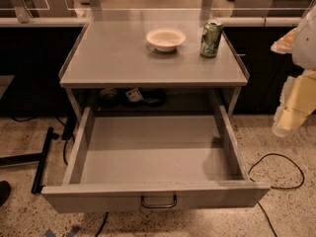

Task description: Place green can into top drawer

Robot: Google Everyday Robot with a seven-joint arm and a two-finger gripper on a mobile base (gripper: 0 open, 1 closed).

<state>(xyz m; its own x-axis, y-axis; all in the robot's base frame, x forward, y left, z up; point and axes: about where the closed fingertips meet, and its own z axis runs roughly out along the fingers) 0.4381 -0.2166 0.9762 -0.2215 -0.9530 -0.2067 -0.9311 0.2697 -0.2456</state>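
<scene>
The green can [211, 39] stood ungrasped on the surface [113, 58], far right. The top drawer [207, 194] was open. The gripper [286, 117] hung well right of the can, and it was open.

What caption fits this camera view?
Green can beside white bowl on the table, top drawer pulled open, gripper at the right edge.

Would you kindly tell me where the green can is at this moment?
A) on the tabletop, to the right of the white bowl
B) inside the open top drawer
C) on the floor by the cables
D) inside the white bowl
A: the green can stands upright on the tabletop, right of the white bowl, not in the open top drawer. The gripper hangs beside the table at the view's right edge.
</scene>
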